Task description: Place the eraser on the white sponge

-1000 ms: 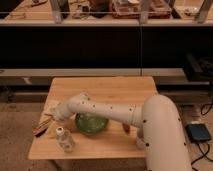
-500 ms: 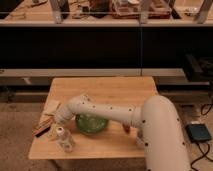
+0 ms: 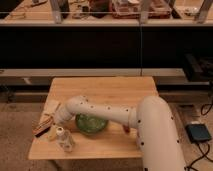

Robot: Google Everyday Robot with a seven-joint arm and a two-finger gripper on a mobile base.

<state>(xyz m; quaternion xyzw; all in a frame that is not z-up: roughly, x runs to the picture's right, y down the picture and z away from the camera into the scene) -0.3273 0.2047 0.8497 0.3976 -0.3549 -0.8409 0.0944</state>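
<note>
One reddish-brown wooden eraser block (image 3: 41, 127) sits lower left, below the cream-white square sponge pad (image 3: 51, 105). The gripper (image 3: 54, 122) is at the eraser; I cannot tell its state. Risk: the arm's sweep could topple the nearby white bottle (image 3: 65, 139).

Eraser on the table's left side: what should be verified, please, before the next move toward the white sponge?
1. Eraser located, at the left edge of the table: ok.
2. White sponge visible just beyond the eraser, nothing on it: ok.
3. Gripper down at the eraser: ok.
4. Eraser held firmly by the gripper: cannot tell.
5. White bottle well clear of the gripper: not ok, it stands close beside it.
</note>
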